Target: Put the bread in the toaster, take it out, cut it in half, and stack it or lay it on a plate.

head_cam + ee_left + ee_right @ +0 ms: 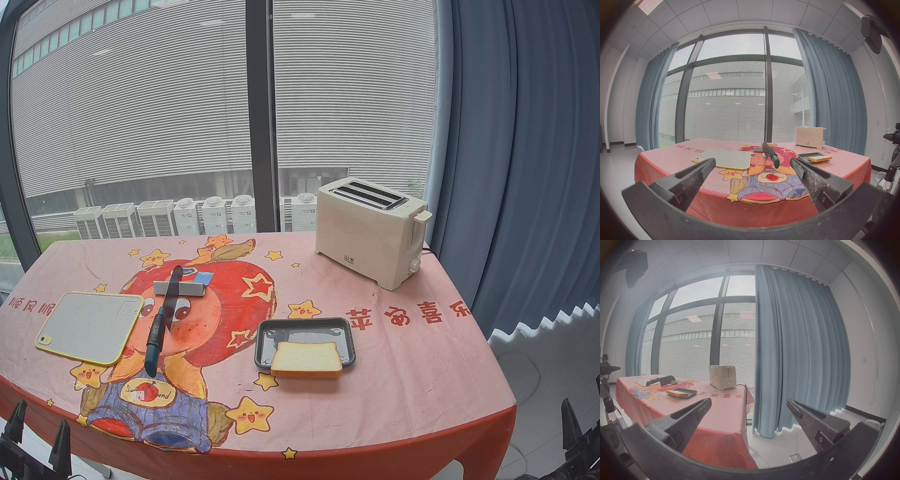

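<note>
Daylight from a wide window (137, 94) fell on a table draped in a pink cartoon tablecloth (400, 375), with a blue curtain (531, 156) hanging at the right. Seen from the head view, a cream 2-slot toaster (369, 240) stood at the table's far right, its slots facing up and its lever on the end toward the curtain. Nearer the front edge, a black tray (267, 340) held 1 slice of bread (306, 359), which lay flat on the tray's near side and overhung its near rim. At the left lay a pale cutting board (87, 326) with a yellow-green border. Just beside it was a knife (159, 325), its teal handle pointing toward the near edge and its dark blade propped across a small grey rest (187, 289). From the left wrist view, the left gripper (752, 162) hung off the table's near side, its 2 dark fingers spread wide with nothing between them; the board, knife, tray and toaster all sat beyond it on the cloth. From the right wrist view, the right gripper (749, 402) was held well apart from the table, facing the curtain, its 2 fingers likewise wide apart and empty. The toaster and the bread on its tray stood off to one side.
</note>
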Robot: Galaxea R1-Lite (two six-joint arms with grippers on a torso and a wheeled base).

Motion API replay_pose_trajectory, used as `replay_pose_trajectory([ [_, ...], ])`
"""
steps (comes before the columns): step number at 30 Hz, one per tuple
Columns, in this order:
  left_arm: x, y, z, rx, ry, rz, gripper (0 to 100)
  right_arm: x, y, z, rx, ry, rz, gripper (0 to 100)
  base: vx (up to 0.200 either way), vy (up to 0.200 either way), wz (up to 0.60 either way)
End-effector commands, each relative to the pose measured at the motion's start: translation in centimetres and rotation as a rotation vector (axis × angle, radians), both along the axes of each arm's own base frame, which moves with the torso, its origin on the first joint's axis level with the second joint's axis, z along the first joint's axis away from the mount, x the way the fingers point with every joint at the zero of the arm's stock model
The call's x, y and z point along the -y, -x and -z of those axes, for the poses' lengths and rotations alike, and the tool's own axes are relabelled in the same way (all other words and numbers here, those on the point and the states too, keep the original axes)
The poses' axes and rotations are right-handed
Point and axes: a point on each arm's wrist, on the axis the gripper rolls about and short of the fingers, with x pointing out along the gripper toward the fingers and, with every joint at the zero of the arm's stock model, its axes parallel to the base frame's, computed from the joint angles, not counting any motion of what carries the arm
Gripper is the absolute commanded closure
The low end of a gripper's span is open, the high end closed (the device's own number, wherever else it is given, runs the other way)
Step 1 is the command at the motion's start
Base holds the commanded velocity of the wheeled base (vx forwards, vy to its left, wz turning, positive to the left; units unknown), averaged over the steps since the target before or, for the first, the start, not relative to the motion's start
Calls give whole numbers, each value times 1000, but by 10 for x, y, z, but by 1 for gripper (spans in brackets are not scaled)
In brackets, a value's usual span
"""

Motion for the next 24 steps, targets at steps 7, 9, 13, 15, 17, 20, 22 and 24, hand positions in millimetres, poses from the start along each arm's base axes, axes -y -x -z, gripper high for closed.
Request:
replay_pose_trajectory([
  [7, 0, 0, 4, -4, 1, 0, 0, 0, 0, 5, 1, 12, -1, 0, 0, 0, 0],
  [9, 0, 0, 4, -4, 1, 0, 0, 0, 0, 5, 1, 12, -1, 0, 0, 0, 0],
  [13, 0, 0, 4, -4, 1, 0, 0, 0, 0, 5, 1, 16, -1, 0, 0, 0, 0],
  [15, 0, 0, 4, -4, 1, 0, 0, 0, 0, 5, -1, 16, -2, 0, 0, 0, 0],
  [17, 0, 0, 4, -4, 1, 0, 0, 0, 0, 5, -1, 16, -2, 0, 0, 0, 0],
  [20, 0, 0, 4, -4, 1, 0, 0, 0, 0, 5, -1, 16, -2, 0, 0, 0, 0],
  [22, 0, 0, 4, -4, 1, 0, 0, 0, 0, 5, -1, 16, -2, 0, 0, 0, 0],
  [24, 0, 0, 4, -4, 1, 0, 0, 0, 0, 5, -1, 18, -2, 0, 0, 0, 0],
])
